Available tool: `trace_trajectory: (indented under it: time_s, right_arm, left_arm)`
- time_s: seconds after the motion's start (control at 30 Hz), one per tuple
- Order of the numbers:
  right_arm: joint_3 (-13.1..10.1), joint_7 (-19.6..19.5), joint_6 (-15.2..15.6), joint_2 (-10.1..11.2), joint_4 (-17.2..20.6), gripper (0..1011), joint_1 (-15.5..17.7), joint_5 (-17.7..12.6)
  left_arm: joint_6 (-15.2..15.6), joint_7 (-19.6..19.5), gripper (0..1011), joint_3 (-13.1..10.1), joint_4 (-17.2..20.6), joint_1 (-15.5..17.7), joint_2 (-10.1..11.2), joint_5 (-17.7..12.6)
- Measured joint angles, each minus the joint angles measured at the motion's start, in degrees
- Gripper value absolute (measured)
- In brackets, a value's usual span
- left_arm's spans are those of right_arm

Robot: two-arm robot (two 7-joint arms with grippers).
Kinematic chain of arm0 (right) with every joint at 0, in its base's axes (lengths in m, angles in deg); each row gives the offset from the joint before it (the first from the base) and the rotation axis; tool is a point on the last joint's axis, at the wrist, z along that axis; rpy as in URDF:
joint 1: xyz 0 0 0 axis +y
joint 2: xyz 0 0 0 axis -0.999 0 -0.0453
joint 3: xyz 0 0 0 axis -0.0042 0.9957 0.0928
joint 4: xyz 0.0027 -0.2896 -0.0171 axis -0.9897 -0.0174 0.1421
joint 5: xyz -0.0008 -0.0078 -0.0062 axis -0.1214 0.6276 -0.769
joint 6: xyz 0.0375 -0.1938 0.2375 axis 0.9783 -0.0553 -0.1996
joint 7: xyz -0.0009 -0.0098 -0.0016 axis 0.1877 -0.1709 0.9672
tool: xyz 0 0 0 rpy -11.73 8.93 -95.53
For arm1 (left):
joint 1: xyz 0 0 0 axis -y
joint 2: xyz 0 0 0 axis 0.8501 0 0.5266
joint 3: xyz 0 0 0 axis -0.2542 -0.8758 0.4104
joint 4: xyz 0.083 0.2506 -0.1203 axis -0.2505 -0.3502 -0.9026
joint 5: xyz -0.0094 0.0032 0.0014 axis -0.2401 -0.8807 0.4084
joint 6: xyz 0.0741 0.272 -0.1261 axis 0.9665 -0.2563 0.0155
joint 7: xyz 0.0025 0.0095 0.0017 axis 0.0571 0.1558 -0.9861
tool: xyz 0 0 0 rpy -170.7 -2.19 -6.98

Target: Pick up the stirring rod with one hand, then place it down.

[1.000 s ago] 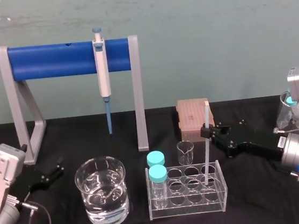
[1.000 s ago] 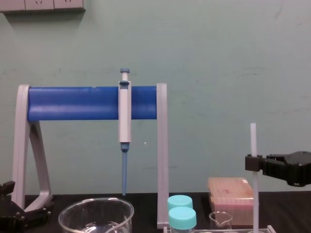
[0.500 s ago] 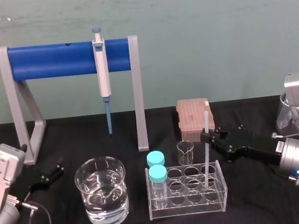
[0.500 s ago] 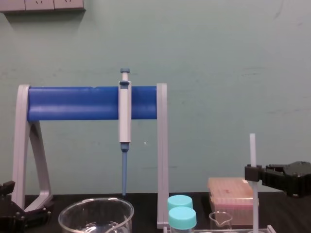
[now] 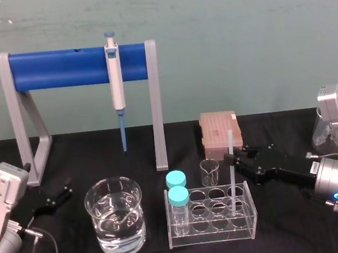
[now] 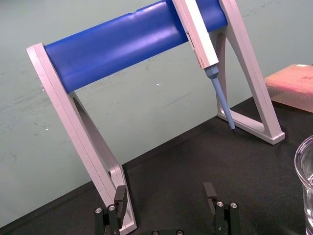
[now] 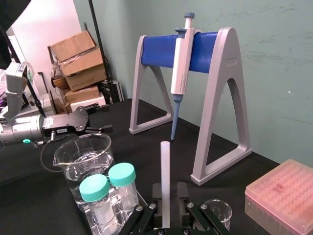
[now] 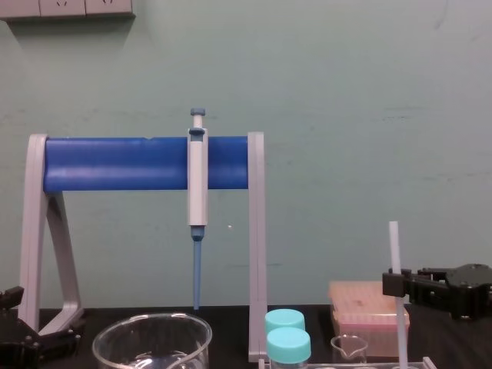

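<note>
Black-cloth bench (image 5: 285, 238), teal wall (image 5: 239, 45) behind. My R gripper (image 5: 230, 156): opening around stirring rod (image 5: 230, 139), approx mid-length. Rod: upright, slight tilt, lower end in a far-right well of clear tube rack (image 5: 212, 236). Adjacent: small beaker (image 5: 209, 172) and pink tip box (image 5: 220, 130) behind rack; 2 teal-capped vials (image 5: 176, 188) in rack's L column. Further L: water beaker (image 5: 115, 221); pipette (image 5: 115, 77) hung on blue stand (image 5: 58, 69). My L gripper (image 5: 62, 194): fingers apart, idle by stand's L leg.
</note>
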Motion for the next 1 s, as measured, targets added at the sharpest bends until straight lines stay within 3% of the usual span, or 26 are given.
trace_trajectory:
  time_s: [0.3,0.47,0.53,0.6,0.73,0.77,0.9,0.97,1.0]
  right_arm:
    - [-0.28,-0.06,0.17,0.03,0.17,488,0.13,0.18]
    - [-0.46,-0.10,0.17,0.08,0.46,611,0.24,0.19]
    - [-0.93,-0.67,0.21,0.40,1.27,715,0.66,0.05]
    - [-1.30,-1.57,0.25,0.76,2.11,752,1.08,0.08]
    - [-3.64,-7.99,0.16,1.86,6.13,863,3.99,1.40]
    - [-3.64,-7.99,0.16,1.86,6.13,880,3.99,1.40]
    - [-6.70,-17.77,-0.30,1.10,9.46,996,8.03,3.49]
    - [-7.94,-22.90,-0.24,0.32,10.77,1003,9.87,4.89]
    - [-7.94,-22.90,-0.24,0.32,10.77,1003,9.87,4.89]
  left_arm:
    - [0.00,0.00,1005,0.00,0.00,0.00,0.00,0.00]
    - [0.00,0.00,1005,0.00,0.00,0.00,0.00,0.00]
    - [0.00,0.00,1005,0.00,0.00,0.00,0.00,0.00]
    - [0.00,0.00,1005,0.00,0.00,0.00,0.00,0.00]
    - [0.00,0.00,1005,0.00,0.00,0.00,0.00,0.00]
    - [0.00,0.00,1005,0.00,0.00,0.00,0.00,0.00]
    - [0.00,0.00,1005,0.00,0.00,0.00,0.00,0.00]
    - [0.00,0.00,1005,0.00,0.00,0.00,0.00,0.00]
    - [0.00,0.00,1005,0.00,0.00,0.00,0.00,0.00]
